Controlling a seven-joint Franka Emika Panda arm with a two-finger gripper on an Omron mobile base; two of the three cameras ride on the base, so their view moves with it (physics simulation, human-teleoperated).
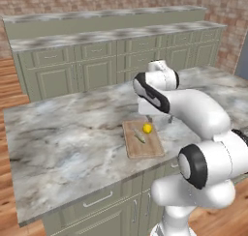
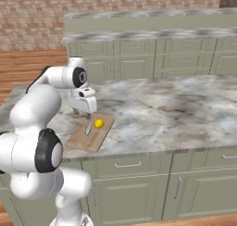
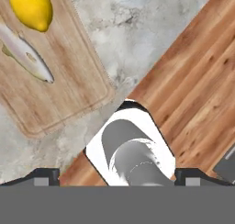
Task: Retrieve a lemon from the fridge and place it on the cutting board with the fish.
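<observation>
Marble island counter [image 1: 68,128] under brick walls, carrying the cutting board [image 1: 150,148] near its front edge. On that board: lemon [image 1: 147,128] just beside the fish [image 1: 139,136], so delivery looks done. Above the board's near end: gripper [image 2: 82,113], jaws wide apart and holding nothing, seemingly clear after release.
</observation>
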